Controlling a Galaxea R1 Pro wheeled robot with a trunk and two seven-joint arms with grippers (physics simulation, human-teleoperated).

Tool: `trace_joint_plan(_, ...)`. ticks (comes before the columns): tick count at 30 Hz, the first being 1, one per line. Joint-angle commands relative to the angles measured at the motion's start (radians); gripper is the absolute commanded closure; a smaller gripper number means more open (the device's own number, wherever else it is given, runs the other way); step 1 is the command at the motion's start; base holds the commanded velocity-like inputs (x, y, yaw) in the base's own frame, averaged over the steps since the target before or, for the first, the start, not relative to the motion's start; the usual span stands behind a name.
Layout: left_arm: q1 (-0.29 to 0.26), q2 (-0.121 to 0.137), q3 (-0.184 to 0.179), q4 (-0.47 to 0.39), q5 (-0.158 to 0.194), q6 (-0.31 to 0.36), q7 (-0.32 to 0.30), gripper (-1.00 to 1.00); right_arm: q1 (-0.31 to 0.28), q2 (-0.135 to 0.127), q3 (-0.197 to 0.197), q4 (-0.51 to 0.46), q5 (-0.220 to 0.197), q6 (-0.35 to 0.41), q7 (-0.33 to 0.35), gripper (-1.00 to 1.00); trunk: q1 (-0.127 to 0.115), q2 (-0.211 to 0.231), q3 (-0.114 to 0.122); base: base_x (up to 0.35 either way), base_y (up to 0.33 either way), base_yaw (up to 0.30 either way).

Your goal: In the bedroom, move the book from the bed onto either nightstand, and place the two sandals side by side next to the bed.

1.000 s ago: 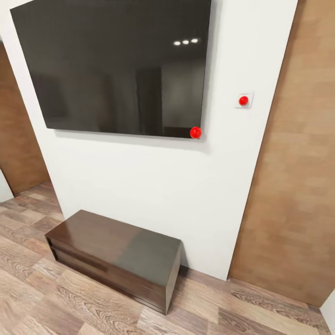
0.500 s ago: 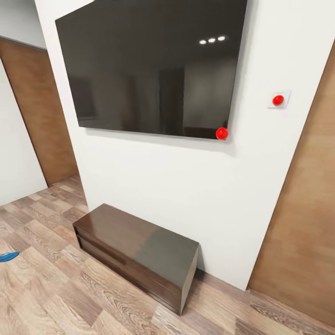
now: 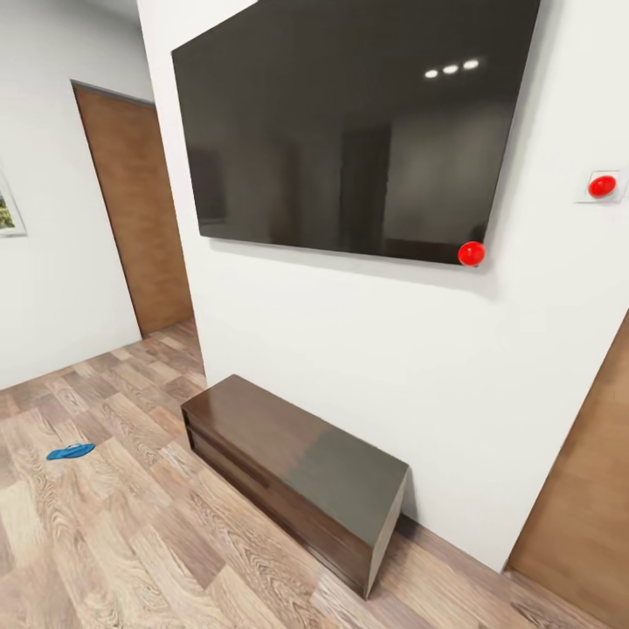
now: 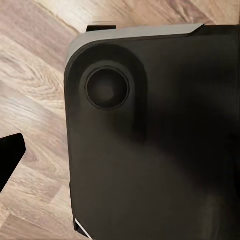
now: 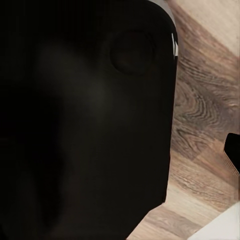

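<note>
My view has swung left, a blue sandal [image 3: 71, 451] now shows on the floor [image 3: 131, 542]; I can't tell my grippers' state.

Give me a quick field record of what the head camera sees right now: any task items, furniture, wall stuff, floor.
task item in view: one blue sandal, lying flat on the wood floor, far left
furniture: long low dark cabinet against the white wall
on wall: large dark screen above the cabinet; red button to its right
doors: brown door at left
picture: edge of a framed picture, far left
</note>
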Motion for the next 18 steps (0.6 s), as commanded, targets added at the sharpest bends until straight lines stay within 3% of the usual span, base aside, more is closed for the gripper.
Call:
trace_joint_plan(1, 0.000, 0.000, 0.000, 0.000, 0.000, -0.009, -0.001, -1.00, 0.000, 0.000, -0.001, 0.000, 0.000, 0.000, 0.000, -1.00, 0.000, 0.000, -0.001, 0.000, 0.000, 0.291)
trace_joint_plan(7, 0.000, 0.000, 0.000, -0.001, -0.001, -0.059, -0.001, -1.00, 0.000, 0.000, -0.001, 0.000, 0.000, 0.000, 0.000, -1.00, 0.000, 0.000, -0.001, 0.000, 0.000, 0.291)
trace_joint_plan(18, 0.000, 0.000, 0.000, -0.001, -0.001, -0.066, -0.001, -1.00, 0.000, -0.001, -0.001, 0.000, -0.002, -0.001, -0.001, -1.00, 0.000, 0.000, -0.001, 0.000, 0.000, 0.291)
